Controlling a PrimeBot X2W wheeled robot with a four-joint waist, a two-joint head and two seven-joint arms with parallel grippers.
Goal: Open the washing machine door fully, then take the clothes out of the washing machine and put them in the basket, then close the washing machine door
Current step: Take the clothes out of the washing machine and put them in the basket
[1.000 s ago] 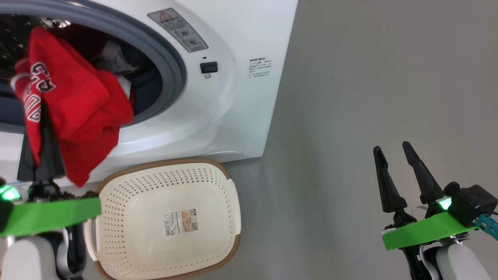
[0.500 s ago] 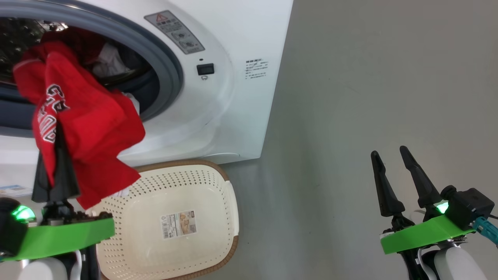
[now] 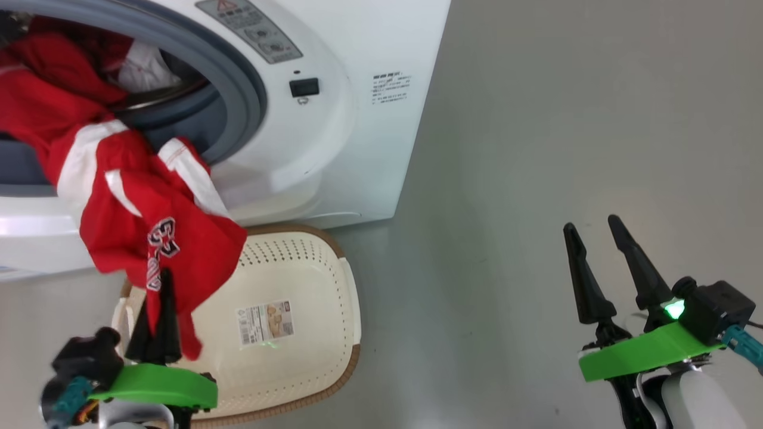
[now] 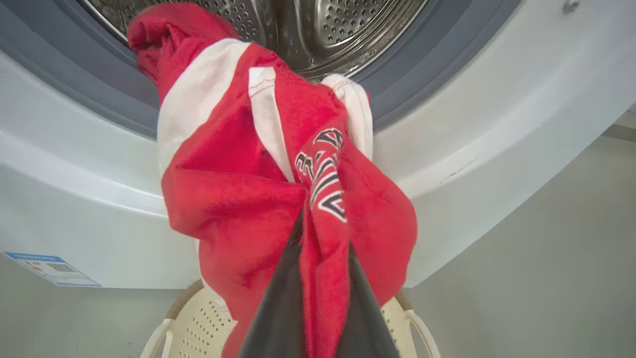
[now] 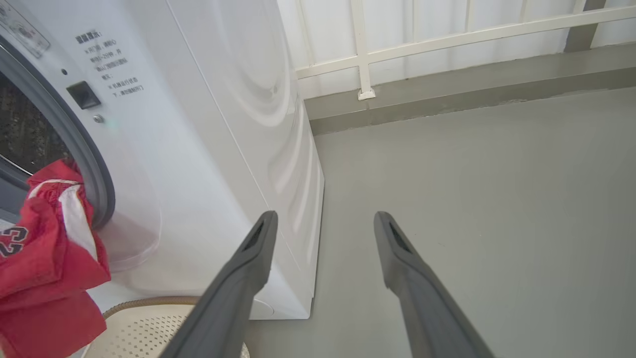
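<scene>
Red clothes (image 3: 119,226), clamped in my left gripper (image 3: 162,280), hang from the washer (image 3: 369,149) mouth down over the basket (image 3: 322,268); my right gripper (image 3: 590,223), fingers apart and empty, hovers over floor (image 3: 536,149).

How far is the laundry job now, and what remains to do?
Done: the washing machine is open. In hand: the left gripper is shut on a red jersey trailing from the drum above the basket. Left: dropping it in, fetching the cloth inside the drum, closing the door. The right gripper is open.
</scene>
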